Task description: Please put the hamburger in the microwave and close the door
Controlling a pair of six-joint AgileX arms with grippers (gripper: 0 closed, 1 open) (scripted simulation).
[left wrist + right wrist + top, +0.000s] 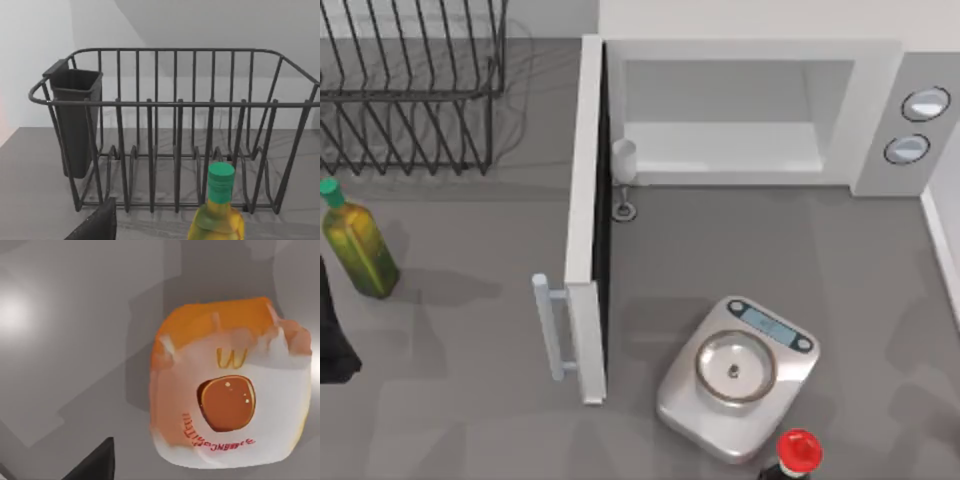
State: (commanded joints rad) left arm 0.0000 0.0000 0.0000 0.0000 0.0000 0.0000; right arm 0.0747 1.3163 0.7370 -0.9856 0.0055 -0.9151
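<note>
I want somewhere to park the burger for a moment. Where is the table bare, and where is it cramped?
Bare grey table runs between the microwave front and the kitchen scale, out to the right edge. Another bare stretch lies left of the open door, past the green-capped bottle. Cramped: near edge, where the scale meets the red-capped bottle, and the dish rack corner.

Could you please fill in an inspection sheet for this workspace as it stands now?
Surface: grey table, shadows across it.
Job's things: microwave at the back, cavity bare; door swung wide open toward the front; hamburger in an orange and white wrapper, lying on the grey surface under the right wrist camera.
Clutter: kitchen scale; red-capped bottle at the front edge; green-capped bottle at the left; black wire rack with a dark cup; small glass by the door hinge.
Claws: a dark finger tip of the left, another of the right; opening not readable.
Cables: nothing seen.
Surroundings: pale wall.
</note>
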